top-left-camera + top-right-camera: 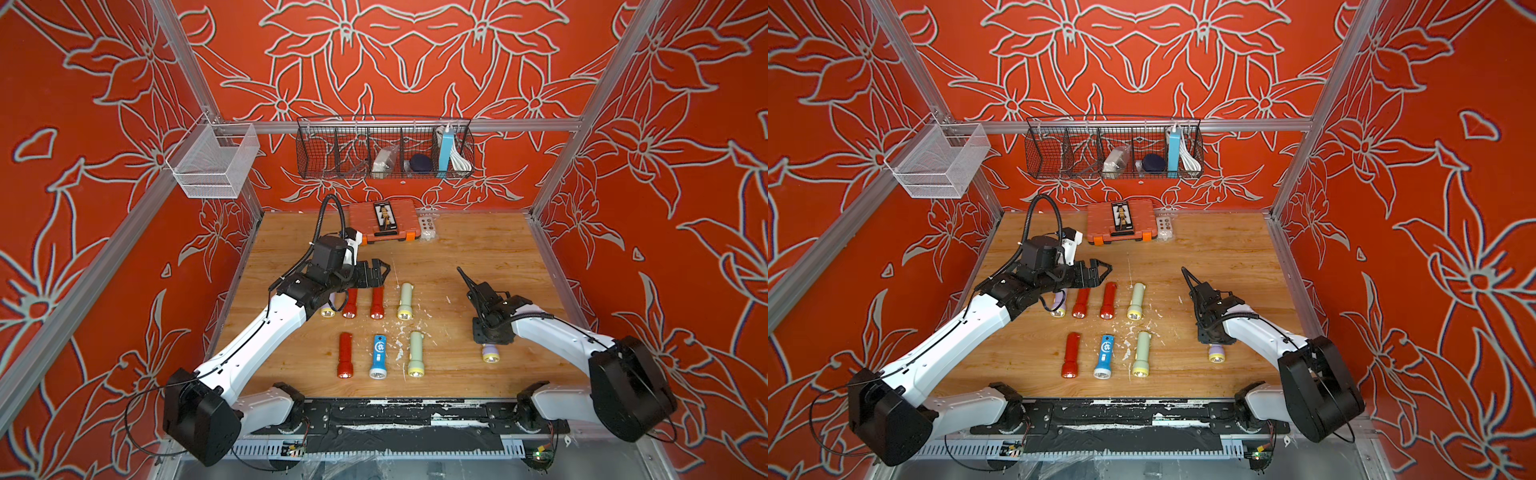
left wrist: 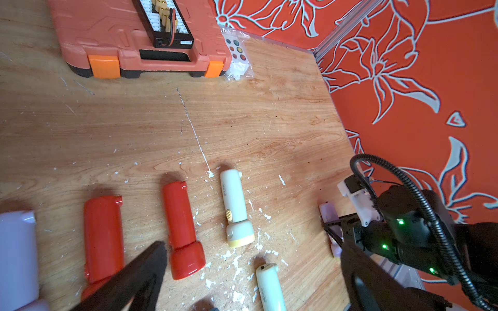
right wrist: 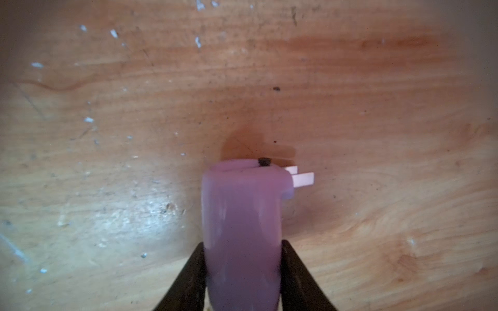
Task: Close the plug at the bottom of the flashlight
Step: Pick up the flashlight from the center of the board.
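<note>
My right gripper (image 3: 242, 242) clamps purple flashlight (image 3: 242, 204); plug prongs (image 3: 303, 179) stick out sideways. My left gripper (image 1: 384, 275) gapes wide. Printed lettering on cream flashlight (image 2: 234, 204) unreadable.

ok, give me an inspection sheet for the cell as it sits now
Surface: wood table, scuffed, white flecks near the flashlights.
Job's things: purple flashlight lying flat, plug prongs folded out; seven other flashlights in two rows.
Clutter: orange case and small bag at the back edge.
Grippers: left gripper open, above the back row; right gripper closed on the purple flashlight.
Cables: left conduit loops over the wrist; right conduit runs along the arm.
Surroundings: black wire basket holding odds and ends, white mesh basket, red floral walls.
</note>
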You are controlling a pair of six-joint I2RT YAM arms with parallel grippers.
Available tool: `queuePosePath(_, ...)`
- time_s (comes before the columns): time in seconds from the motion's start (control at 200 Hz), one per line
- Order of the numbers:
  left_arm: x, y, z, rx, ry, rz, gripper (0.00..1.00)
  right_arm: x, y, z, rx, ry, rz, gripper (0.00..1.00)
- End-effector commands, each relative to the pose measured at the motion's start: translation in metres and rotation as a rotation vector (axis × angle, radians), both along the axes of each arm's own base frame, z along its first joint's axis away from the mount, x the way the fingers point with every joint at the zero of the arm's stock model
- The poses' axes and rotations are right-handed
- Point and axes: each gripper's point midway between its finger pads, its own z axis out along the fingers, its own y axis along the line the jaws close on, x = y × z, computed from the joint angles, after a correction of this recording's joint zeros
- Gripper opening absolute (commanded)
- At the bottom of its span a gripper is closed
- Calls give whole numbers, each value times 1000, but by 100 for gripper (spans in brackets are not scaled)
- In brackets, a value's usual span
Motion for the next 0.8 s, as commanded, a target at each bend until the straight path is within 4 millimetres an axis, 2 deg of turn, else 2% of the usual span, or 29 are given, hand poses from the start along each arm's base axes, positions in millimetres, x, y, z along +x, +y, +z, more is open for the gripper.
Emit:
queuePosePath(0.0,1,-1,5,-27,-10,-4,100,-2,0,-9,6,15,-24,41)
queuePosePath(0.14,3,1,4,-29,-5,1,100,-3,3,-13,24,19,-17,33)
queuePosePath(0.285,4,2,2,-31,3,8,100,6,8,5,47,-35,40,20)
queuePosePath(0.42,5,1,-1,-39,14,10,100,28,25,44,124,-180,145,10)
queuePosePath(0.55,5,1,-1,-61,34,16,100,52,51,93,233,-381,286,0)
queuePosePath(0.796,2,-8,7,-183,85,20,100,97,81,157,248,-679,478,0)
